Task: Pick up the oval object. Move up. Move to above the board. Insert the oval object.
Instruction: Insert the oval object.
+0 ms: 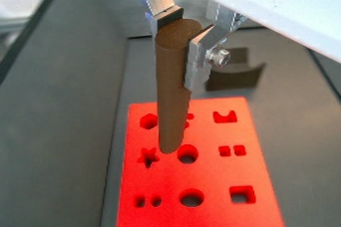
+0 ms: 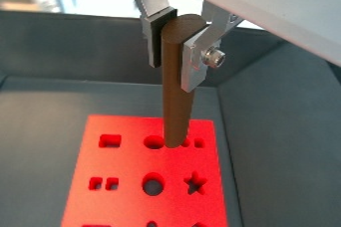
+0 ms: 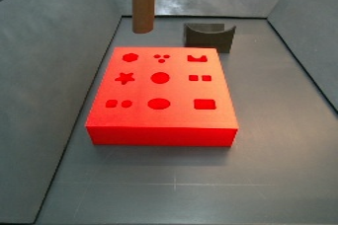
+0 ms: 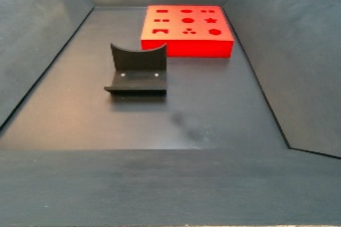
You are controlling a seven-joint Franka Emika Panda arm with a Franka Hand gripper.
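- Gripper (image 2: pixel 181 34) first, closest to the wrist cameras: its silver plates pinch the oval object (image 2: pixel 177 82) near its upper end, so most of the brown rod hangs free below the grip and its lower tip can lead into a hole
- Peg held upright in both wrist views, its long axis roughly square to the board's top; I judge that this keeps it from jamming on a cut-out's edge
- Below it lies the board (image 1: pixel 253 166), flat on the grey floor, cut-outs facing up; the peg's lower end hangs above the rows of cut-outs, though which one it is lined up with I cannot tell
- In a side view the peg (image 3: pixel 142 0) is off the slab and apart from it, over its far edge, so the lift and carry look done and the descent remains
- Farthest, the fixture (image 3: pixel 211 36) stands just beyond the board, empty and clear of the peg's path
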